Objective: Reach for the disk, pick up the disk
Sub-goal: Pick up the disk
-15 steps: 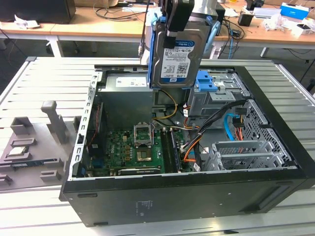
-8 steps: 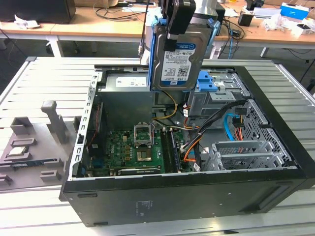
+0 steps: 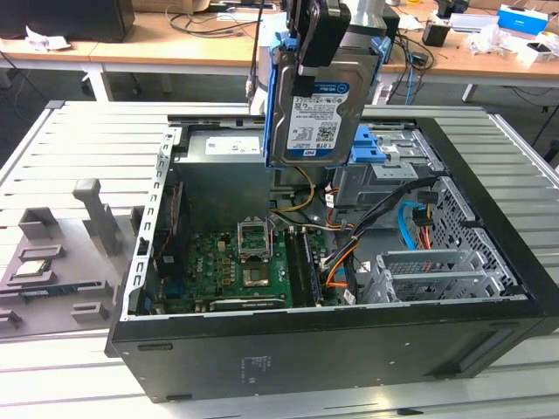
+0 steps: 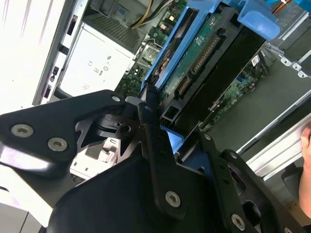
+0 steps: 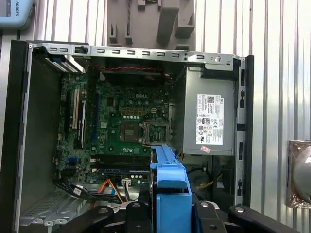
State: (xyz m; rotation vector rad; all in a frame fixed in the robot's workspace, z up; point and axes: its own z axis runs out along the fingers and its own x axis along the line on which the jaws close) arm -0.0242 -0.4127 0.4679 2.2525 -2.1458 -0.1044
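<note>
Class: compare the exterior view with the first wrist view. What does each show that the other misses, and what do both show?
Exterior view alone: the disk's labelled face, held upright above the open case by the tool, and desks behind.

First wrist view alone: the power supply's white label, seen looking straight down into the case.

Both: the green motherboard with its processor socket, the disk's blue rails, and the slatted table.

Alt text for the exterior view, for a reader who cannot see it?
The gripper holds the disk upright, lifted above an open computer case lying on a slatted metal table. The motherboard and cables show inside.
</note>
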